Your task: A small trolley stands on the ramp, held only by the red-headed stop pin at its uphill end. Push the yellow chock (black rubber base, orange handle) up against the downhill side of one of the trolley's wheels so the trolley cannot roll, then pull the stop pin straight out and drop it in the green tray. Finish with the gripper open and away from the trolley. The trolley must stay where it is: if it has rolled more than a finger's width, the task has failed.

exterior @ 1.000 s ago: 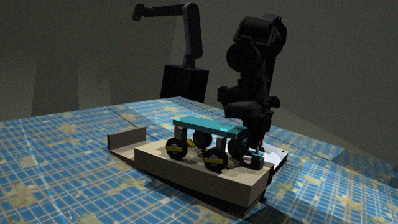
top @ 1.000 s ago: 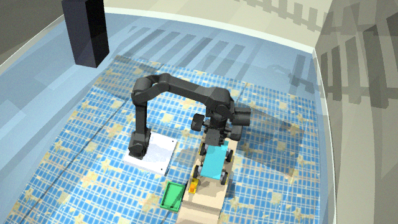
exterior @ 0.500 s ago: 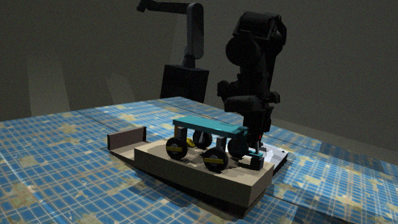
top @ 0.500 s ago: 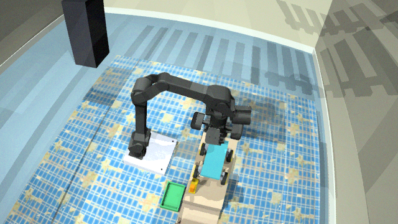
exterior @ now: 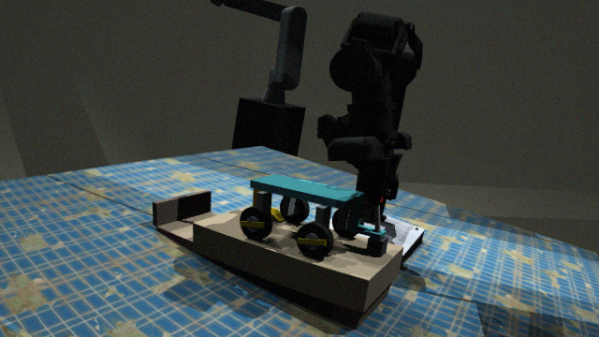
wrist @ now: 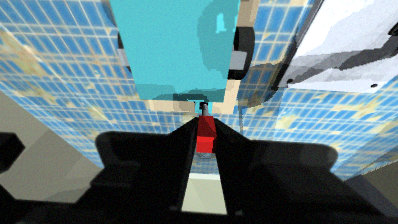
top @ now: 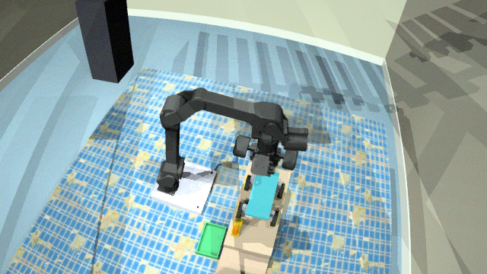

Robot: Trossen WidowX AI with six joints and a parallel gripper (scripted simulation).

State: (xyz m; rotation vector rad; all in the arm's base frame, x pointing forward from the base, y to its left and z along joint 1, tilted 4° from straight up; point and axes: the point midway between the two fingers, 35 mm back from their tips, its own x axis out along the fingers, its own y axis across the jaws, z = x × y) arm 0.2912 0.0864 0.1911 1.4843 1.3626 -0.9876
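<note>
Robotics test room, by my view: pale bare walls (top: pixel 259 19), blue-checked mat (top: pixel 342 167) (exterior: pixel 117 234), second robot arm (exterior: pixel 291 47) on dark pedestal (top: pixel 100 46) (exterior: pixel 269 124).

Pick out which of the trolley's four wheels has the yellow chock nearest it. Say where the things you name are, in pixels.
The downhill wheel (top: pixel 240 210) (exterior: pixel 300 209) on the green tray (top: pixel 211 240) side; the other three all stand farther from the yellow chock (top: pixel 236 228) (exterior: pixel 277 214).

overhead view, low side view, close wrist view
</note>
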